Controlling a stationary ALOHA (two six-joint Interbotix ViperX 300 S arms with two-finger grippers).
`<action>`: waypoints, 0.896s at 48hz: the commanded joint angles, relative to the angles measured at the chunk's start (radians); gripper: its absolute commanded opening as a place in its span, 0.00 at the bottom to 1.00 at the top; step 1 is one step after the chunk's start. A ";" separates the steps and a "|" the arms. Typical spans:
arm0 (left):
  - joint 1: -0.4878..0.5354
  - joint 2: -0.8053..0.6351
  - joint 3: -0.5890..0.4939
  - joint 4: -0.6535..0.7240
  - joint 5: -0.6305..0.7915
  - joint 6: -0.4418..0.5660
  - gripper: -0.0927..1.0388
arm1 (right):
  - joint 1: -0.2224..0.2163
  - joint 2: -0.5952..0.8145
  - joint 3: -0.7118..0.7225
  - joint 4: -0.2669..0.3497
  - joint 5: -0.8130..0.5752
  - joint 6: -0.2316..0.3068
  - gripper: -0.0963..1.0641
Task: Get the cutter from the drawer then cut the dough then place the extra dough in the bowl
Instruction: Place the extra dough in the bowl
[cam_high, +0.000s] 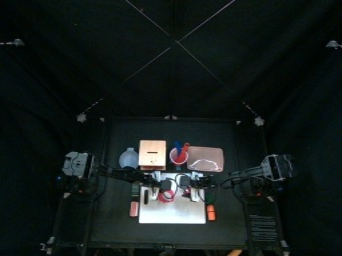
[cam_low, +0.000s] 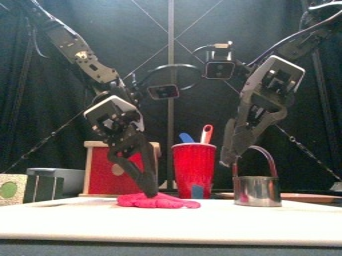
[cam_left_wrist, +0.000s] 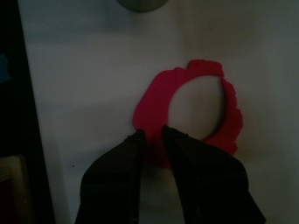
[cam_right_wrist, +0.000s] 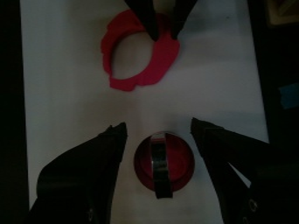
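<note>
We see the white cutting board (cam_high: 167, 212) lit brightly from above amid dark curtains (cam_high: 80, 70); in both wrist views it looks dim, darkest toward its edges.

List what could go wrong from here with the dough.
1. The left gripper pinches only one edge of the ring; lifted, the thin ring may tear or slip and leave a piece on the board.
2. The right gripper hangs open over the cutter, which seems to hold red dough; a nudge could tip it.
3. The bowl sits beside the box, so a sagging ring may catch the box on the way.
</note>
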 joint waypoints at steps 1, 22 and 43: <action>-0.009 -0.078 0.020 -0.002 -0.078 -0.002 0.64 | -0.003 -0.017 -0.008 0.003 -0.008 0.000 0.88; 0.025 -0.439 0.230 -0.012 -0.319 0.003 0.64 | -0.005 -0.005 -0.005 0.003 -0.008 0.000 0.88; 0.462 -0.856 0.408 0.037 -0.118 0.009 0.64 | -0.003 0.012 -0.005 -0.003 -0.009 -0.002 0.88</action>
